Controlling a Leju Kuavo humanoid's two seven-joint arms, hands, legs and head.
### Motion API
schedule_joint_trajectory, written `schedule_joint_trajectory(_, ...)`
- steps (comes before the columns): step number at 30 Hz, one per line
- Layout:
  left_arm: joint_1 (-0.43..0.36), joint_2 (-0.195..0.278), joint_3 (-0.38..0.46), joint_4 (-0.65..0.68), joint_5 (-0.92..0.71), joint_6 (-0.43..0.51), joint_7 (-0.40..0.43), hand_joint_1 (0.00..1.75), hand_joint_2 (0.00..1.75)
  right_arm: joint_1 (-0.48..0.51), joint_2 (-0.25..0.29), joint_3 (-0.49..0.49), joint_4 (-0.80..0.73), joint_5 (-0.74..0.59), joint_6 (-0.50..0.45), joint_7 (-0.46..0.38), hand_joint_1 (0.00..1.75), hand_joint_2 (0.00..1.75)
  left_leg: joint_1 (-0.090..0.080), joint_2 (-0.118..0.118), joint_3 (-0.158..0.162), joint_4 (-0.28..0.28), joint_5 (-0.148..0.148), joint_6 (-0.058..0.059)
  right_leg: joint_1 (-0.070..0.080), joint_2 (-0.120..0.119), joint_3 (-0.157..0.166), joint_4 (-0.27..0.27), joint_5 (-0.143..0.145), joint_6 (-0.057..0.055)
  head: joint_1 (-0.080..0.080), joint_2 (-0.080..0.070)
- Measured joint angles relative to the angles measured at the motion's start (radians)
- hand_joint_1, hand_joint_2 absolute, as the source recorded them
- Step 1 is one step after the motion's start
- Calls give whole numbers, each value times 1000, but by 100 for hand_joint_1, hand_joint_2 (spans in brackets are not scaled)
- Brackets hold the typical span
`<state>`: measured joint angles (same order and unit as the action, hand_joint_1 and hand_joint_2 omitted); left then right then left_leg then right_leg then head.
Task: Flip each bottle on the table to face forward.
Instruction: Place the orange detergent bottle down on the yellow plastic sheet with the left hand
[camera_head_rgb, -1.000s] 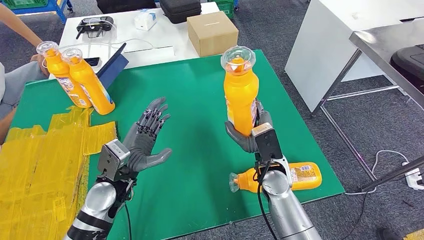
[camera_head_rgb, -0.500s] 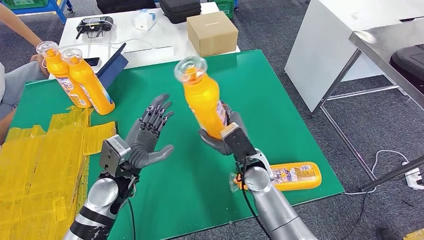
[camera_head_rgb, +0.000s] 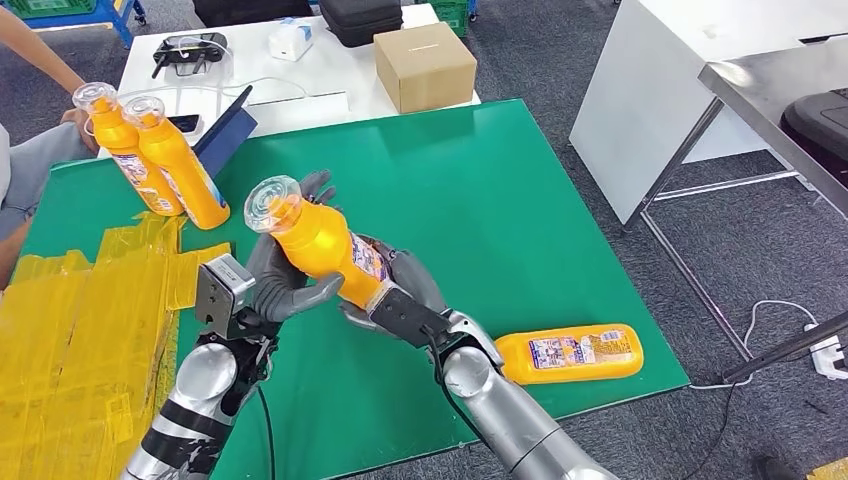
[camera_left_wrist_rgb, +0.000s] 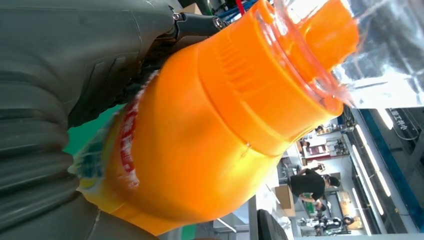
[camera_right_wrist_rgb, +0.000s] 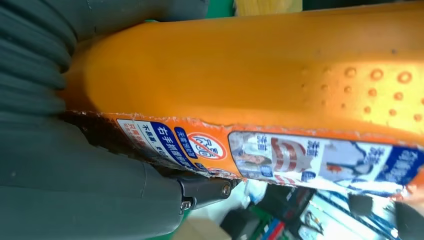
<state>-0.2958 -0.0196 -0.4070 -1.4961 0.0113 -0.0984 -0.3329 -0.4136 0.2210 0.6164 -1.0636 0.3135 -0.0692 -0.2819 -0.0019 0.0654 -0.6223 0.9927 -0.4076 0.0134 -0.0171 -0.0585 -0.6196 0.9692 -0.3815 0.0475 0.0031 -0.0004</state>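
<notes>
The right hand (camera_head_rgb: 395, 300) grips the tilted orange bottle (camera_head_rgb: 320, 240) by its base; the left hand (camera_head_rgb: 285, 285) lies open against its far-left side. A premature release risks dropping it onto the green mat (camera_head_rgb: 480, 190).

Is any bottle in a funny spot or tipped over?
Yes. One orange bottle lies flat near the green mat's front right corner, while two bottles stand at the far left. The label edge looks ragged on the held bottle.

Cardboard box (camera_head_rgb: 424, 65) at top centre, white table (camera_head_rgb: 330, 75) beneath it, crumpled yellow sheet (camera_head_rgb: 80, 330) lower left, black case (camera_head_rgb: 360, 18) at top edge
</notes>
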Motion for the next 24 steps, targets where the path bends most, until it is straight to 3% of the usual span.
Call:
schedule_joint_trajectory(17,-19,-7,5,44,-57,61,0,2,175,-6,22,46,56,6,5,-2,175,175,0,0,0,0,0,0,0,0,0,0,0,0,0,0)
schedule_joint_trajectory(21,-21,-9,5,53,-71,76,-1,168,175,-7,22,49,57,6,5,-1,175,175,0,0,0,0,0,0,0,0,0,0,0,0,0,0)
schedule_joint_trajectory(24,-22,-12,5,60,-77,86,-3,175,175,-7,22,50,57,6,4,2,175,175,0,0,0,0,0,0,0,0,0,0,0,0,0,0)
